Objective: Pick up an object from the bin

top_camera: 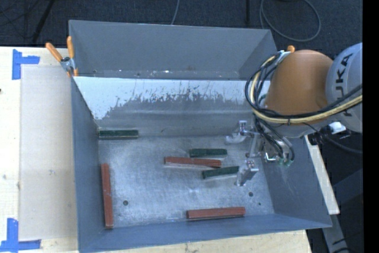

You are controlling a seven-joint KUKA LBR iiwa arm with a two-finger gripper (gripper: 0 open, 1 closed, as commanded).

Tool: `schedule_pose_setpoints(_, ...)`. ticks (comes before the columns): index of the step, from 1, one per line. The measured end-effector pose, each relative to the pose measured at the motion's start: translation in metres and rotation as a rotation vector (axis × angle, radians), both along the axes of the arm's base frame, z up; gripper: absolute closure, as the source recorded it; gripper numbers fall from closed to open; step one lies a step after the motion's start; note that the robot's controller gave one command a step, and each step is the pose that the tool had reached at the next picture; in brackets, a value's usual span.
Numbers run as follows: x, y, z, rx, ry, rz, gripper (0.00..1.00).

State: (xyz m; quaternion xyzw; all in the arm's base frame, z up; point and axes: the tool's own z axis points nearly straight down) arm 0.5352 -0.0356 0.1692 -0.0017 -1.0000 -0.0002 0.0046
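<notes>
My gripper (243, 154) hangs at the right side of the bin floor with its fingers spread open, one fingertip (233, 137) higher up and one fingertip (244, 176) lower. Nothing sits between them. A dark green bar (220, 173) lies just left of the lower fingertip, almost touching it. Another dark green bar (208, 152) lies a little further up and left. A reddish-brown bar (192, 162) stretches across the middle of the floor between those two.
A reddish-brown bar (215, 213) lies near the front wall, another reddish-brown bar (106, 195) runs along the left wall, and a dark green bar (118, 134) rests at the back left. The arm's orange cover and cables hang over the right wall.
</notes>
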Motion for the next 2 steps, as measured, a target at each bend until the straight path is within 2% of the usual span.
schedule_pose_setpoints(1,0.002,0.000,0.004,-0.001,-0.008,0.001,0.00)
schedule_pose_setpoints(2,0.004,-0.037,-0.094,0.001,-0.008,-0.011,1.00)
